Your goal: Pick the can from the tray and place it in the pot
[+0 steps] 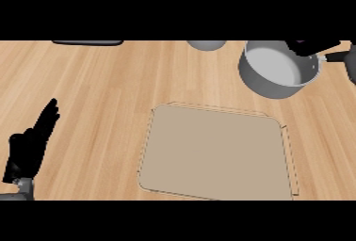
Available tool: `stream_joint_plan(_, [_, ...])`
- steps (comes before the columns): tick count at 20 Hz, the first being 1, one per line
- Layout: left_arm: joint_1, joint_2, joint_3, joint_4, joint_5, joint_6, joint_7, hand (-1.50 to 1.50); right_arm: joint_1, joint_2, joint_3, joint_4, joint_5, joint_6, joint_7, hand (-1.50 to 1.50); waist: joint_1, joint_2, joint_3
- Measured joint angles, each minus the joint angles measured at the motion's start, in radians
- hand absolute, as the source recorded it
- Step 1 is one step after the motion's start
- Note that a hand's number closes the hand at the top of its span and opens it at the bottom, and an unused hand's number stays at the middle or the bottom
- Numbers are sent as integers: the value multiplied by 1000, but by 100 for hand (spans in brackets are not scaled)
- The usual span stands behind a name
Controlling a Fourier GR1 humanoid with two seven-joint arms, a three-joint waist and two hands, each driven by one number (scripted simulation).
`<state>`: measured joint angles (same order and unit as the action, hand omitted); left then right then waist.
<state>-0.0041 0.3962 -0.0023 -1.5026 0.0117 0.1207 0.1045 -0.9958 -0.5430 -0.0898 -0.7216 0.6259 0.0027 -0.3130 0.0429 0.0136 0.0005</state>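
The beige tray lies in the middle of the counter with nothing on it. The grey pot stands at the upper right, and its inside looks bare. My right hand hangs over the pot's far right rim at the top edge of the view, fingers curled. No bit of the can shows within them; the can is out of view. My left hand rests open at the lower left, fingers up, well away from the tray.
A dark flat object lies at the top left edge. A grey rounded object sits at the top centre, left of the pot. Bare wooden counter spreads between my left hand and the tray.
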Motion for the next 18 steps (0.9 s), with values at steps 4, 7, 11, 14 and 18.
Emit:
stream_joint_plan(4, [0,-6,-10,-16,-12,-3,2,0,-62,3,13,164,65,-79,-63,150,18,8,1])
stream_joint_plan(7, [-4,-10,-8,-24,-10,-6,5,0,-96,10,8,267,88,-119,-99,150,29,13,1])
stream_joint_plan(11, [-25,-19,-11,-6,-15,-9,-2,0,-132,35,-21,383,78,-123,-108,-150,37,19,2])
stream_joint_plan(14, [-39,-23,-15,2,-17,-15,-2,0,-148,41,-48,445,56,-92,-137,-150,41,23,2])
stream_joint_plan(18, [-50,-25,-20,-7,-20,-18,15,0,-178,48,-82,497,30,-71,-167,-150,50,25,3])
